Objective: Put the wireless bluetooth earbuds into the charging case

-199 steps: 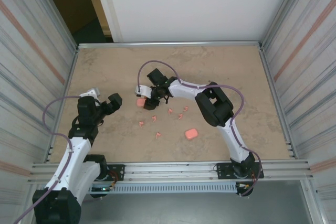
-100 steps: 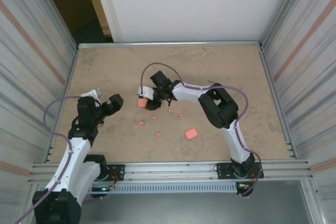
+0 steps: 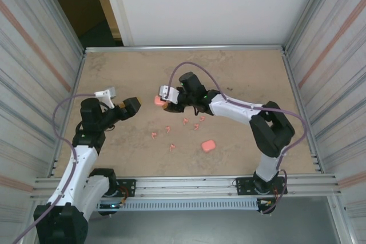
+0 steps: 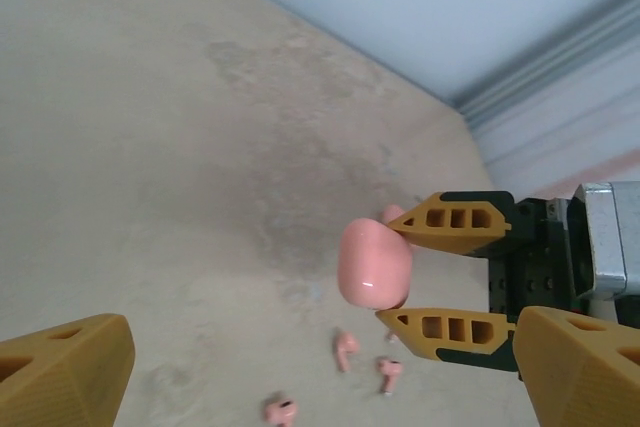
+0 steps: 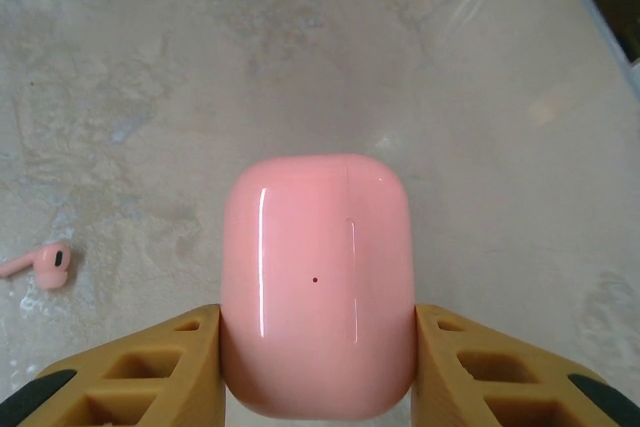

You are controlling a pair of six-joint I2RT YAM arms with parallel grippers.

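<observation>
R hand (image 3: pixel 163 102) clamped on the pink charging case (image 5: pixel 316 282), held up off the counter (image 3: pixel 114 72), w/ earbuds (image 3: pixel 185 122) lying loose on counter nearby, L hand (image 3: pixel 122 98) apart & empty, facing it.

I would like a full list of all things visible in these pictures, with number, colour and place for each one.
salmon-pink plastic earbuds with short stems: about six, pink, scattered loose near the table's middle.
pink rounded plastic charging case: one, pink, held off the table in the right pincer.
second pink rounded plastic case: one, pink, lying on the table, nearer the arm bases than the earbuds.
beige marbled table: one, beige, under everything.
left pincer: one, orange fingers, open and empty, left of the held case.
right pincer: one, orange fingers, shut on the case.
</observation>
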